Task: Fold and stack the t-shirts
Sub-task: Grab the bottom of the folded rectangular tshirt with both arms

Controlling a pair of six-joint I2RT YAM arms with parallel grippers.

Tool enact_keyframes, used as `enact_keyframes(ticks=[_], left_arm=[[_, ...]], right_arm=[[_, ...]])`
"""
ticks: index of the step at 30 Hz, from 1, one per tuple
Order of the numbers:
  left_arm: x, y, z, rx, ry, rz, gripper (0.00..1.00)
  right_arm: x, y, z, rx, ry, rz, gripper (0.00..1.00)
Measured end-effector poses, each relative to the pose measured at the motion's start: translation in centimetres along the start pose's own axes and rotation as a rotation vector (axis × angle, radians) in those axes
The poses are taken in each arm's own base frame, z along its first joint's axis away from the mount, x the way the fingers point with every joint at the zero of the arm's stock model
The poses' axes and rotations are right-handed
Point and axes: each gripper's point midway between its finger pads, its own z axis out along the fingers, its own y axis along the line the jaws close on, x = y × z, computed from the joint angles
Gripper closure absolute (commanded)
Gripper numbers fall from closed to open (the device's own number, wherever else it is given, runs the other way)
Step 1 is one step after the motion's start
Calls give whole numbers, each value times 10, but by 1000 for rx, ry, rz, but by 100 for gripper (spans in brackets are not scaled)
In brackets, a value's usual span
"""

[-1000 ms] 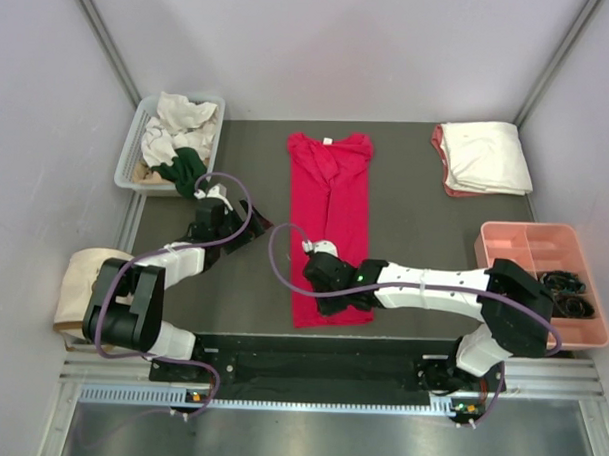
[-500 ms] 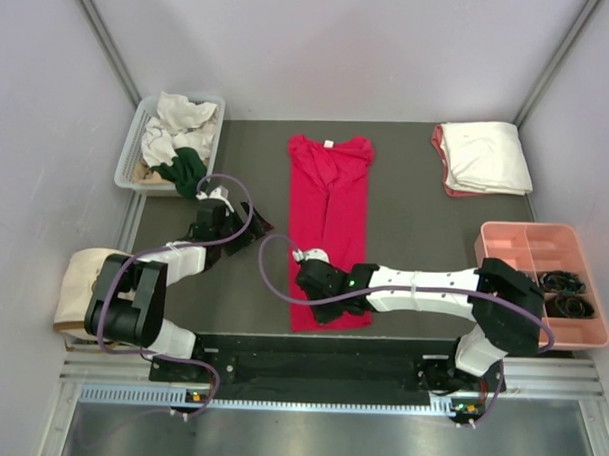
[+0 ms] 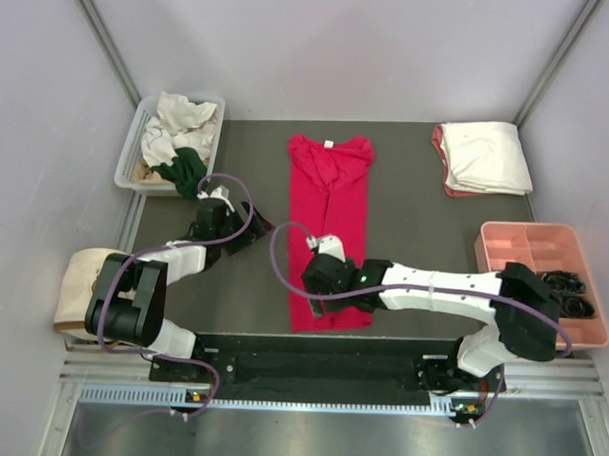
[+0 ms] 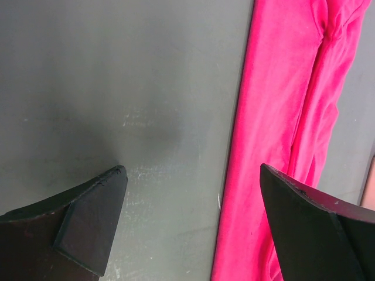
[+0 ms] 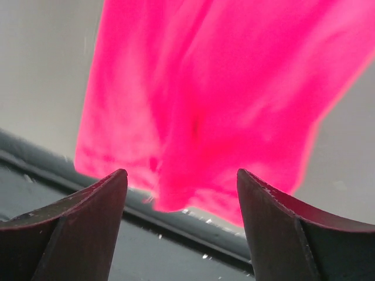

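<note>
The right pincer (image 5: 181, 173) has sprung apart, released over the one red t-shirt (image 3: 331, 194); left pincer (image 4: 192, 168) gapes too.

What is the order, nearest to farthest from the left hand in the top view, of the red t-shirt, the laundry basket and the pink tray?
1. red t-shirt, just right of the left hand.
2. laundry basket, far left corner.
3. pink tray, far right side.
</note>
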Motion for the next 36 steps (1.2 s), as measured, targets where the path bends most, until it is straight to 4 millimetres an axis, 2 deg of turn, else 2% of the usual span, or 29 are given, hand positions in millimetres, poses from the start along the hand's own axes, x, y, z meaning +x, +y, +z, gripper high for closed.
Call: enact_keyframes(ticks=[2,4,6,8,10,12,15,20,25,27,31,34,36], left_arm=[[-1,-2,0,5,3,3,1],[-2,-4,0,11,4,7,1],[-2,-5,-1,13,6,13,1],[-2,-6,-3,16,6,25,1],[-4,-8,-6,22,2,36,1],[-4,-10,-7,29,1,44,1],[-5,-13,-8,41,7,59,1],[-2,-16,-9,63,24,72,1],[-2,-23,-12,87,32,94,1],[-4,-26,-13,97,27,101,1],[-6,-29,-13,106,26,102,1],[-5,-30,-13,109,28,100,1],[-5,-30,-13,111,30,99,1]], right_arm=[[-20,-14,-8,11,-54,58,24],[-50,-36,-18,19,-136,149,24],[-77,-75,-22,72,-200,253,24],[-93,-104,-27,116,-245,311,24],[-104,-130,-29,164,-276,350,23],[-107,-147,-27,201,-277,365,23],[-105,-159,-20,231,-257,364,22],[-90,-149,-1,182,-206,343,18],[-43,-135,15,176,-112,267,15],[-28,-120,17,163,-87,210,14],[-4,-73,14,119,-77,56,13],[13,-48,16,118,-56,-28,13],[22,-40,19,138,-41,-63,12]])
